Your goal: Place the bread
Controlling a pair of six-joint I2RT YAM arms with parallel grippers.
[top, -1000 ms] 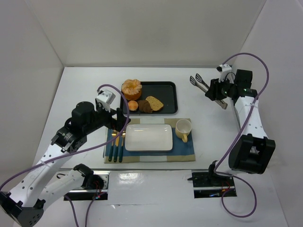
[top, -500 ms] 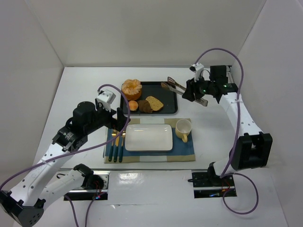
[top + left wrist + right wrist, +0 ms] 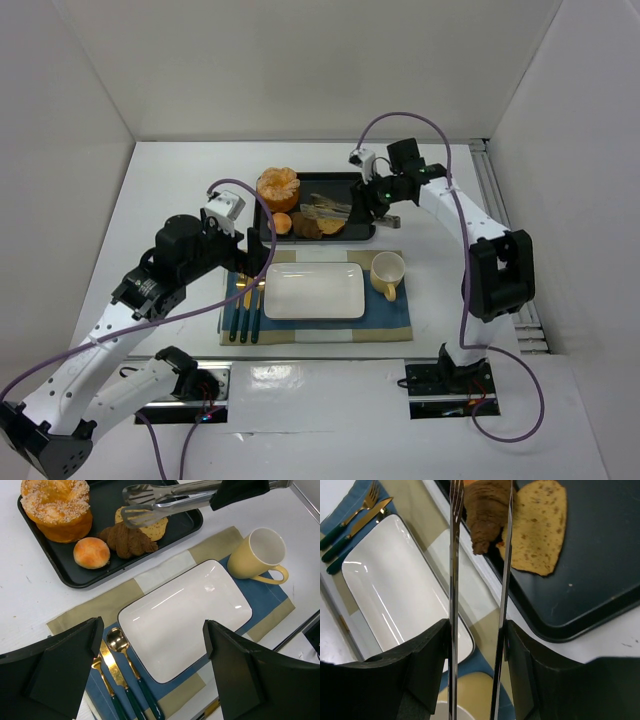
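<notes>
The bread (image 3: 308,228) (image 3: 127,539) (image 3: 485,510) is a dark brown lumpy piece lying at the near edge of the black tray (image 3: 356,186) (image 3: 600,555), touching a tan oval slice (image 3: 329,216) (image 3: 537,527). My right gripper (image 3: 385,200) (image 3: 476,630) is shut on the handles of metal tongs (image 3: 322,207) (image 3: 165,502) (image 3: 454,555). The tong arms stand apart, empty, with their tips over the slice and the bread. My left gripper (image 3: 252,255) (image 3: 152,630) hangs open above the white plate (image 3: 313,291) (image 3: 185,615).
A large sugared bun (image 3: 277,187) (image 3: 56,507) and a small round orange bun (image 3: 282,223) (image 3: 91,552) share the tray. On the blue and tan placemat (image 3: 395,320) are a yellow cup (image 3: 387,272) (image 3: 257,552) right of the plate and gold cutlery (image 3: 243,300) (image 3: 115,675) to its left.
My right arm has swung left from the back right of the table, carrying the tongs over the tray. The left arm has not moved.
</notes>
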